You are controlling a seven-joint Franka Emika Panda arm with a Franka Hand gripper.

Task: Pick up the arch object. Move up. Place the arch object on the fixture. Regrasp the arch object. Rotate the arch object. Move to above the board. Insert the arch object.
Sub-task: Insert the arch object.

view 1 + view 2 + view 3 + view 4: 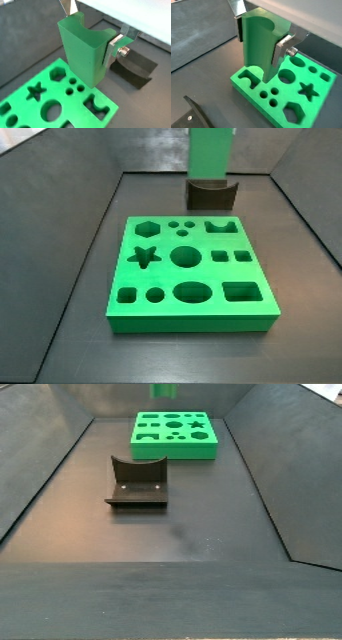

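My gripper (91, 27) (262, 37) is shut on the arch object (83, 55) (258, 57), a tall green block held upright with its curved notch running down its whole length. The silver fingers (115, 47) (283, 49) press on two opposite sides. The block hangs above the board (73, 114) (288, 100), over the edge next to the arch-shaped hole. In a side view the arch object (210, 153) shows at the frame's upper edge and the gripper is out of view. The board (163, 275) (174, 452) lies flat. The fixture (137, 70) (210, 195) (136, 484) stands beside it with nothing on it.
Dark sloping walls (80, 238) (267, 474) enclose the grey floor on both sides. Open floor (174, 544) stretches from the fixture away from the board. A dark corner of the rig (194, 115) shows at the edge of a wrist view.
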